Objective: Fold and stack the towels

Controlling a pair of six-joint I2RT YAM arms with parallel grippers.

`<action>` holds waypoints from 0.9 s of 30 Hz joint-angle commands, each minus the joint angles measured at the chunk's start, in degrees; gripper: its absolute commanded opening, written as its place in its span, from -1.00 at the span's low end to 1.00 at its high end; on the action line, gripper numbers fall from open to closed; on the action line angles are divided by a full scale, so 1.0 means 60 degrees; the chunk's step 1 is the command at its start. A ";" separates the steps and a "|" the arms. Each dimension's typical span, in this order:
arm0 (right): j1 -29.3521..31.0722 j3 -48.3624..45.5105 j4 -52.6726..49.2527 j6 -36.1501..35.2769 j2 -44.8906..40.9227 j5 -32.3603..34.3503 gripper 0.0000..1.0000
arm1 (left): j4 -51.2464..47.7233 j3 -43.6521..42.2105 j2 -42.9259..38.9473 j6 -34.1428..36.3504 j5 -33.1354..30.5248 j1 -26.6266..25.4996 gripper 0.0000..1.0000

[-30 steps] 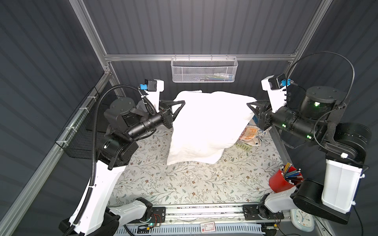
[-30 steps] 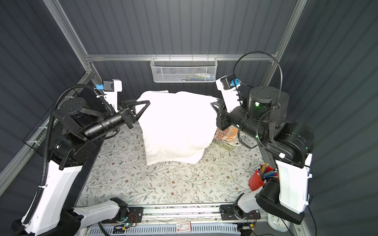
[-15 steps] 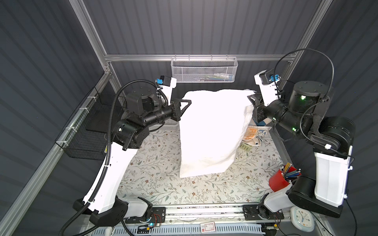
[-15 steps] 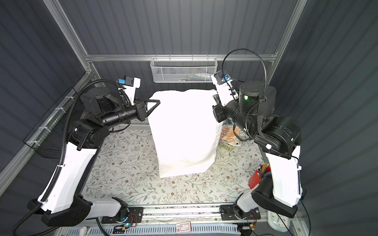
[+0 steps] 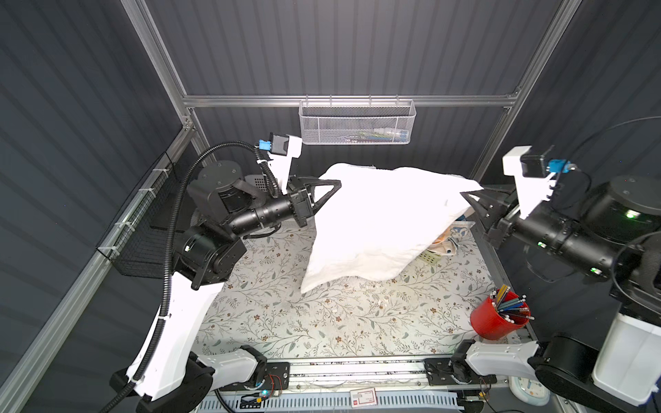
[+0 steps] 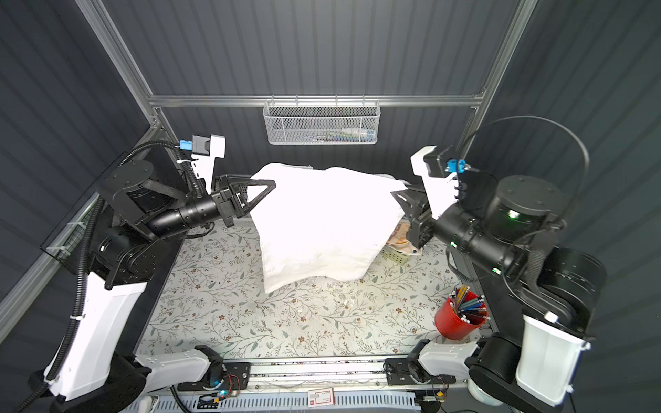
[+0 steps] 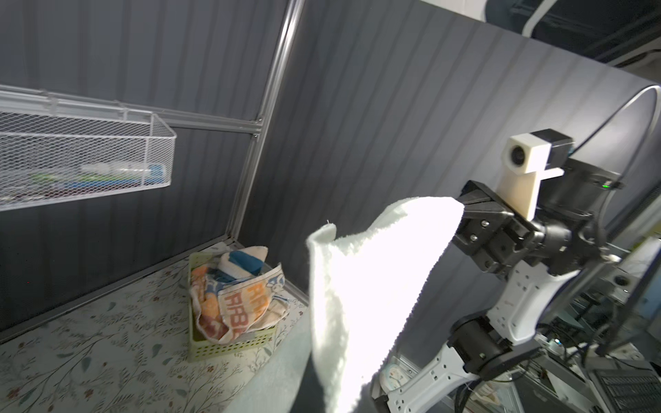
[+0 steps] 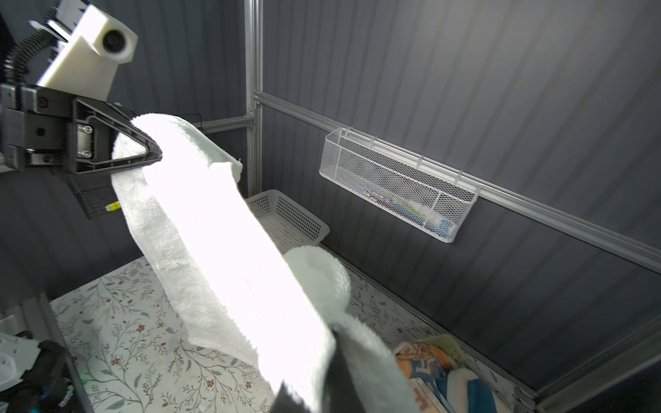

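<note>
Both top views: white towel [image 5: 375, 221] spans mid-frame between left jaws and right jaws, each clenched on a corner; bottom edge hangs over desk [image 5: 322, 329].

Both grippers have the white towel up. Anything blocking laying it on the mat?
Nothing visible. The left gripper and right gripper pinch the white towel by its top corners; the floral mat in front of it shows bare. Green basket sits rear right, red pencil cup front right, both aside.
</note>
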 commanded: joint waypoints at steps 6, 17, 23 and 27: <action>-0.0194 0.1134 0.0884 0.0384 -0.0720 0.0587 -1.00 | 0.0015 0.1144 -0.0137 -0.0788 -0.0068 0.0398 -1.00; -0.0297 0.1065 0.1031 -0.0846 0.1090 0.3373 -1.00 | -0.1879 0.0808 0.1122 0.0286 -0.1922 0.0414 -1.00; -0.2832 -0.0045 0.1345 0.0252 0.2255 0.0179 -1.00 | -0.1220 -0.0578 0.2118 0.0668 -0.1943 0.1041 -1.00; -0.3390 -0.2184 0.2557 0.0526 0.2628 -0.0914 -0.99 | 0.0593 -0.2296 0.2761 0.0348 -0.1230 0.1712 -1.00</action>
